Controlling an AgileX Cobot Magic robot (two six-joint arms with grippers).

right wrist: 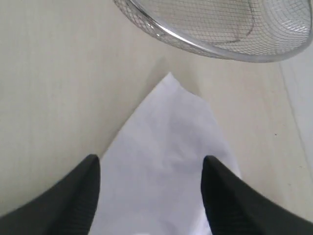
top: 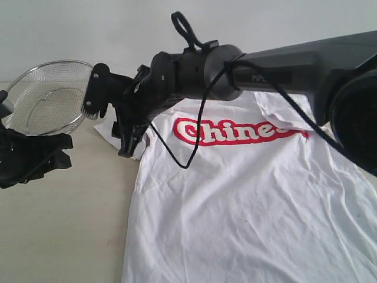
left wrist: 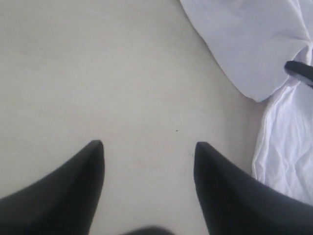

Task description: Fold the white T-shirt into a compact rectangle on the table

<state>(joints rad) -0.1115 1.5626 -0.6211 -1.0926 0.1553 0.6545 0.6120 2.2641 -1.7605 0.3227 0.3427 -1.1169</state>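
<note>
Exterior view has the white T-shirt (top: 247,200) lying chest-up and wrinkled on the pale surface (top: 65,236). Its red lettering (top: 235,132) is in plain sight, and a flap of cloth (top: 283,115) is folded over the end of the word. The right arm (top: 283,68) reaches across above the shirt's chest, a black cable (top: 188,147) hanging in a loop over the print. It ends at the shirt's sleeve (right wrist: 166,161). In the right wrist view the right fingers (right wrist: 63,205) stand apart, one on each side of that pointed sleeve, with nothing clamped. Whether their tips touch the fabric I cannot tell, as the cloth seems to lie flat beneath them. A steel mesh bowl (right wrist: 220,24) sits just past the sleeve's tip — a strip of bare surface shows between them. The left fingers (left wrist: 63,196) are off the shirt altogether, beside its sleeve edge. They are spread wide over bare surface and hold nothing. In the left wrist view a thin black piece (left wrist: 301,71) lies against the shirt — possibly part of the other arm, though too little shows to be sure.
</note>
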